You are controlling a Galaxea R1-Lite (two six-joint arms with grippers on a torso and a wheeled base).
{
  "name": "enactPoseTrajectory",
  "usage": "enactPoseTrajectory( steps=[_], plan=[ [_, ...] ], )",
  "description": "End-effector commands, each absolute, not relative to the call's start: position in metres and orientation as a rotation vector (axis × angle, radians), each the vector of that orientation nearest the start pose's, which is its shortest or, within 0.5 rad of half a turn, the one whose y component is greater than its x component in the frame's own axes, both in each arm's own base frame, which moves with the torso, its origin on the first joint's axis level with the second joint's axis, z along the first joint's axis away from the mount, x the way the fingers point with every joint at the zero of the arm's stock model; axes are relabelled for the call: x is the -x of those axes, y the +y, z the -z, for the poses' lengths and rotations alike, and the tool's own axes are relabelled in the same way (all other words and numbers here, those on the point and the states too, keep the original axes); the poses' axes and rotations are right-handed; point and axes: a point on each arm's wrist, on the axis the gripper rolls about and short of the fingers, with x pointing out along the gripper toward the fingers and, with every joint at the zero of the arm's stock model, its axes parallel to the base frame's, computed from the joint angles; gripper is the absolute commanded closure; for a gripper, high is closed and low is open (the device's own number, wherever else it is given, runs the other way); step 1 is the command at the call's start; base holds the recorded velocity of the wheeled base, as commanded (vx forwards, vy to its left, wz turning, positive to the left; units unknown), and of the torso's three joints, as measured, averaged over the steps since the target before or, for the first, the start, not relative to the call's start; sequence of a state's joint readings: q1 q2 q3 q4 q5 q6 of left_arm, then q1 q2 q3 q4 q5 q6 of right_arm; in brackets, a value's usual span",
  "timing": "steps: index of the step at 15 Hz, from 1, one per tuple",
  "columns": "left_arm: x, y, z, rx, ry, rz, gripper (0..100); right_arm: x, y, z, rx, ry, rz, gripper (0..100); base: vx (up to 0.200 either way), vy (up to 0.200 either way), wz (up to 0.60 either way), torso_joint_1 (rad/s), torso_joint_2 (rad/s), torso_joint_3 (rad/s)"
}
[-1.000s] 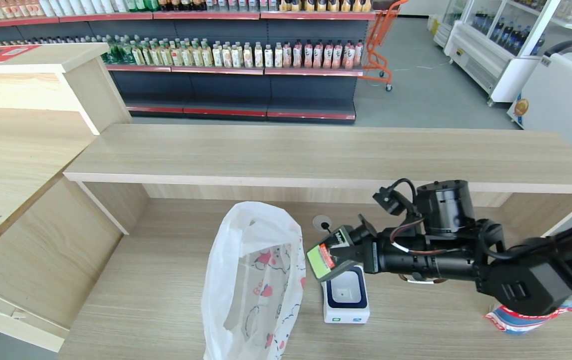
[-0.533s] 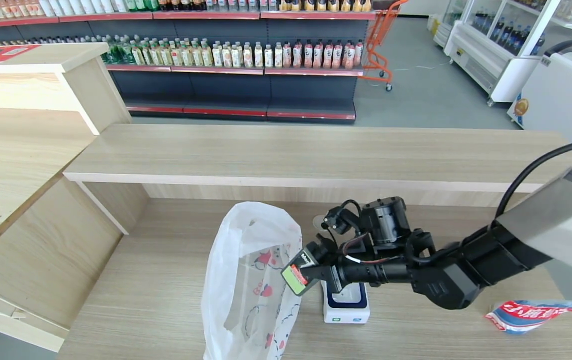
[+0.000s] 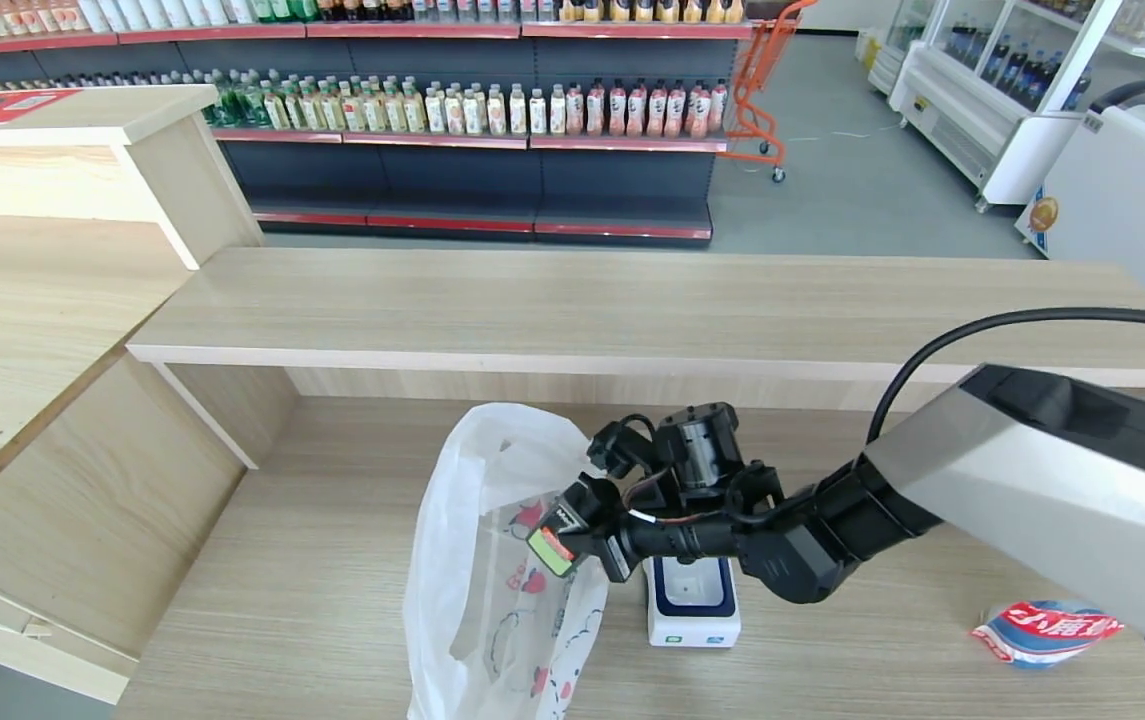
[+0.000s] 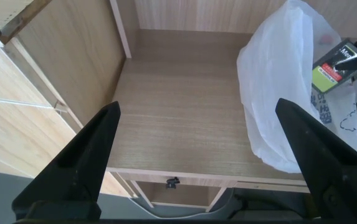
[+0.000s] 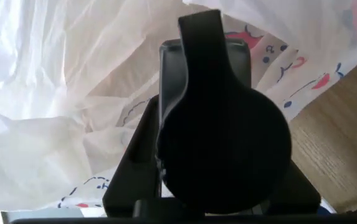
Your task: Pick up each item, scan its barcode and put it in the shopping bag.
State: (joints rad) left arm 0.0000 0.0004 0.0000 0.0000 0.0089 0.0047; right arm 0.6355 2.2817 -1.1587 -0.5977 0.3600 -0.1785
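Holding wide open and empty, the left gripper (image 4: pixel 197 106) hangs over the near edge of the wooden counter (image 3: pixel 312 620), well to the left of the work. The white plastic shopping bag (image 3: pixel 492 600) stands on the counter just beyond, limp, with its mouth gaping upward and a cartoon print on its wall. A red, white and blue snack packet (image 3: pixel 1044 632) lies flat on the counter far to the right, well apart from the bag and not yet handled.

A little farther in, the white barcode scanner (image 3: pixel 692 598) sits just beside the bag on its right, with its window facing up. The right arm reaches across above it. The right gripper (image 3: pixel 580 528) is clamped on a small dark box (image 3: pixel 554 540) with a green and red label. The box is tilted and sits at the right rim of the bag's mouth, touching or nearly touching the film. In the right wrist view one dark finger (image 5: pixel 222 130) covers most of the box, with the bag wall close behind.

Judging by this, the step in hand is bagging the box. It is beside the scanner, not over its window. The next move would open the fingers and let the box go where it is. The soft rim may fold inward under the box. The snack packet would be next.

Beyond the counter runs a raised ledge (image 3: pixel 632 310), then shelves of bottled drinks (image 3: pixel 492 110).
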Motion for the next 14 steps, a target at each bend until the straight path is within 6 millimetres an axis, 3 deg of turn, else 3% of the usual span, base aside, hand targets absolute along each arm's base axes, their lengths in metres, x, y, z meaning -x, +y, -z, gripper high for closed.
enactPoseTrajectory(
  steps=[1,2,3,6,10,12,14],
  plan=[
    [0.023,0.0,-0.075,-0.005,0.0,-0.009,0,-0.342,0.263,-0.03,0.303,0.465,-1.027,100,0.0,0.0,0.0,0.0,0.0,0.0],
    [0.023,0.0,-0.075,-0.005,0.0,-0.009,0,-0.343,0.263,-0.029,0.332,0.448,-1.032,100,0.0,0.0,0.0,0.0,0.0,0.0],
    [0.023,0.0,-0.075,-0.005,0.0,-0.009,0,-0.343,0.263,-0.028,0.341,0.442,-1.035,0,0.0,0.0,0.0,0.0,0.0,0.0],
    [0.023,0.0,-0.075,-0.005,0.0,-0.009,0,-0.343,0.266,-0.031,0.337,0.435,-1.038,0,0.0,0.0,0.0,0.0,0.0,0.0],
    [0.023,0.0,-0.075,-0.005,0.0,-0.009,0,-0.34,0.261,-0.066,0.067,0.496,-0.964,0,0.0,0.0,0.0,0.0,0.0,0.0],
    [0.023,0.0,-0.075,-0.005,0.0,-0.009,0,-0.337,0.25,-0.081,-0.098,0.561,-0.9,0,0.0,0.0,0.0,0.0,0.0,0.0],
    [0.023,0.0,-0.075,-0.005,0.0,-0.009,0,-0.327,0.222,-0.088,-0.234,0.645,-0.812,0,0.0,0.0,0.0,0.0,0.0,0.0]
  ],
)
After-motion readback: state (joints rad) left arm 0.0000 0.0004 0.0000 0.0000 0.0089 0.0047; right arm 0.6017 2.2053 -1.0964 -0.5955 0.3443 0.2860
